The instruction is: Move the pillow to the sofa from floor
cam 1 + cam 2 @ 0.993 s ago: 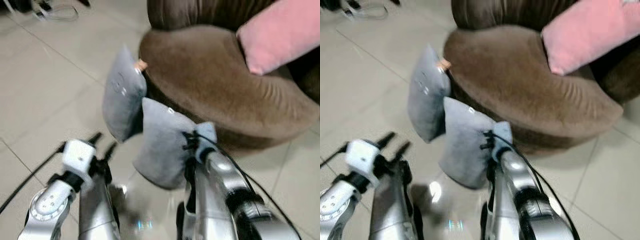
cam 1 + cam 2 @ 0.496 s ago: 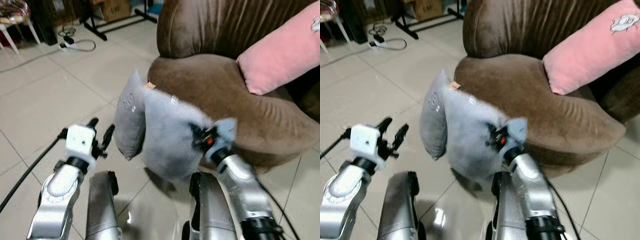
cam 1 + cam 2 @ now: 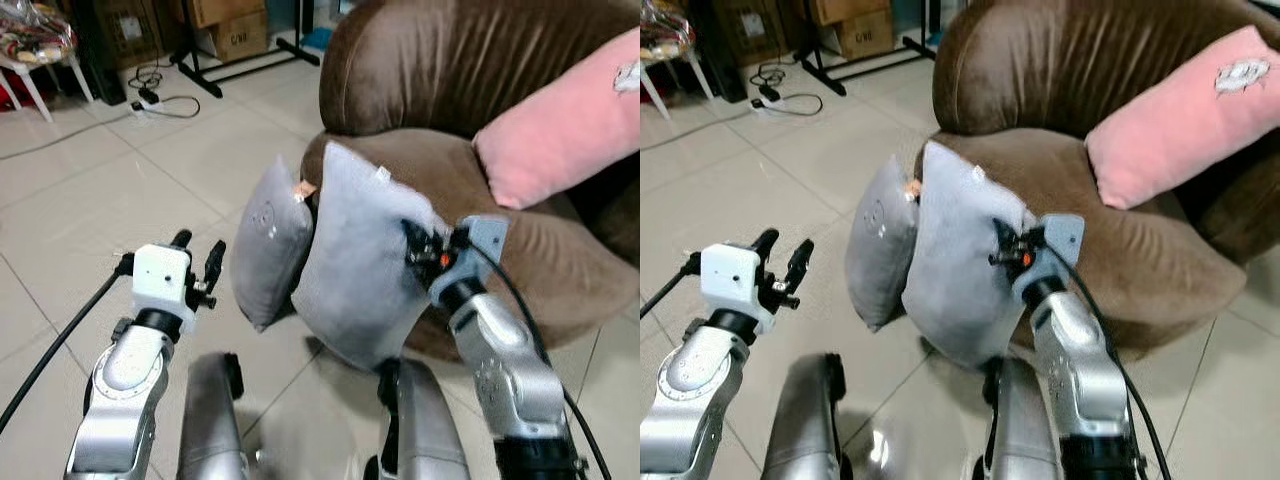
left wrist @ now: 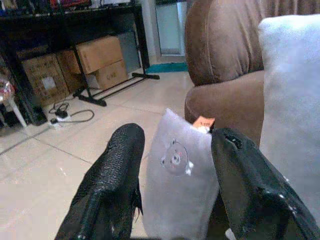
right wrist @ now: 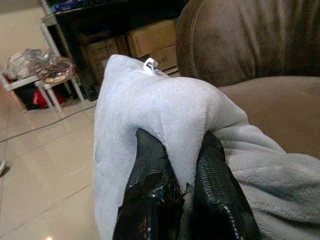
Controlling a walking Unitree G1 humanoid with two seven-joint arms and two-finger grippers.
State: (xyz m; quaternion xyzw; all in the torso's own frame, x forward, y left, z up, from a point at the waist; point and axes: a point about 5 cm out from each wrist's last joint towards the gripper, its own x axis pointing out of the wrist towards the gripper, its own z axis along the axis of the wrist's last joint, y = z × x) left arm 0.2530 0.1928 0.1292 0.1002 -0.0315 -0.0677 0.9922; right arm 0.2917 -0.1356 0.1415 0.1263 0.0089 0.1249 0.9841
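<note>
My right gripper point(image 3: 418, 247) is shut on the edge of a light grey pillow point(image 3: 360, 260), which hangs off the floor in front of the brown sofa point(image 3: 480, 220). The right wrist view has both black fingers point(image 5: 150, 170) pinching the pillow's fabric point(image 5: 165, 110). A second grey pillow point(image 3: 268, 240) with a small round print leans upright on the floor against the sofa's front. My left gripper point(image 3: 197, 258) is open to the left of that pillow, apart from it; through its fingers point(image 4: 110, 180) the leaning pillow point(image 4: 177, 170) is in sight.
A pink cushion point(image 3: 560, 120) lies on the sofa seat at the right. Cardboard boxes point(image 3: 230, 25), a black stand and cables on the tiled floor point(image 3: 90, 190) sit at the back left. A white stool point(image 3: 35, 60) is far left.
My right arm has lifted the grey pillow higher and toward the sofa seat. The camera has tilted up, so more of the room's back is in sight.
</note>
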